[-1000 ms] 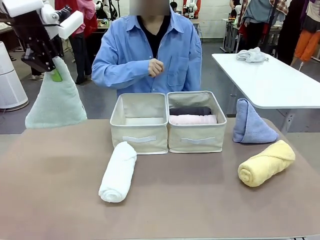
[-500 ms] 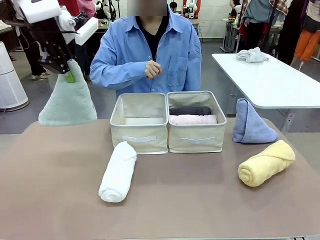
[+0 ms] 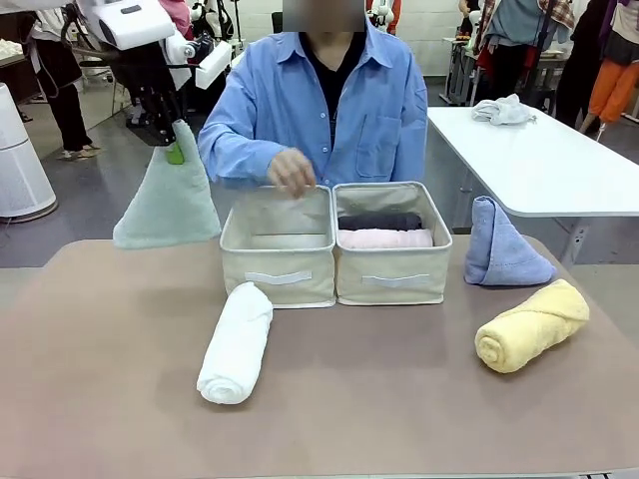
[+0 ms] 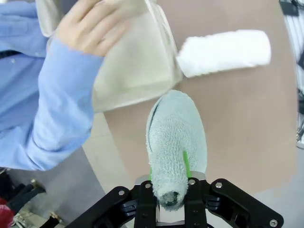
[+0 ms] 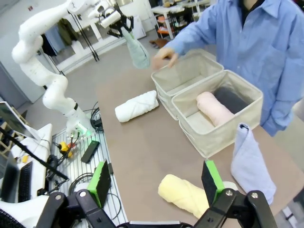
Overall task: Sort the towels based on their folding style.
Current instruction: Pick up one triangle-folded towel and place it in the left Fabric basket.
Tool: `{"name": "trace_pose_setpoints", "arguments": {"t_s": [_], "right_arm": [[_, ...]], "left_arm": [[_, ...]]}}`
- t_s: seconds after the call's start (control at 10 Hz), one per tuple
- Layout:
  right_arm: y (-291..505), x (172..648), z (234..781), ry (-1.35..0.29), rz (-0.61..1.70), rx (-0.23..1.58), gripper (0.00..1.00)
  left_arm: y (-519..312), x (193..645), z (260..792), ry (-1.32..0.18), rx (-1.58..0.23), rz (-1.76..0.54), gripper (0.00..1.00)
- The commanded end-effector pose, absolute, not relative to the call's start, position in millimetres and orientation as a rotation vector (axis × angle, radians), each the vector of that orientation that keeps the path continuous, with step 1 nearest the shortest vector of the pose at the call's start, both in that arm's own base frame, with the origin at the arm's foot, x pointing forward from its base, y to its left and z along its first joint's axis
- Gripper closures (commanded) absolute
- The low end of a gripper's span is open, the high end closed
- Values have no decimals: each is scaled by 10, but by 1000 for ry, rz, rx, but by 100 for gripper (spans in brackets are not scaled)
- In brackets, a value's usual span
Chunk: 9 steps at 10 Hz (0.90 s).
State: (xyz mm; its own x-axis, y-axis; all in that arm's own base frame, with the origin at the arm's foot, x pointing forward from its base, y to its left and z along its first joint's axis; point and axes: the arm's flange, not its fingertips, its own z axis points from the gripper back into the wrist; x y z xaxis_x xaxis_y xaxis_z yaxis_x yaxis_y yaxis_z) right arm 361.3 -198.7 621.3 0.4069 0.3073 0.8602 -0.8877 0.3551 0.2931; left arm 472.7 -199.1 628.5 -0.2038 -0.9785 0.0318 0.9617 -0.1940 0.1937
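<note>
Mint-green cone towel (image 3: 168, 205) hangs below the left end effector (image 3: 176, 146), clenched on its tip.

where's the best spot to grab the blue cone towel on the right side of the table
Pinch the blue cone towel at its narrow top, coming straight down from above. It stands upright on a wide base, so the tip is likely the easiest part to close on.
</note>
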Motion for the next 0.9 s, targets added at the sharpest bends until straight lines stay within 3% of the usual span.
{"name": "trace_pose_setpoints", "arguments": {"t_s": [0.0, 0.2, 0.8], "right_arm": [[-1988, 3607, 6212, -793, 893, 877, 0], [-1988, 3607, 6212, -793, 893, 877, 0], [-1988, 3607, 6212, -793, 893, 877, 0]], "left_arm": [[-1111, 4157, 6525, -174, 182, -1831, 82], [-266, 3257, 6586, -429, 253, -1759, 82], [-45, 3178, 6473, -451, 252, -1637, 82]]}}
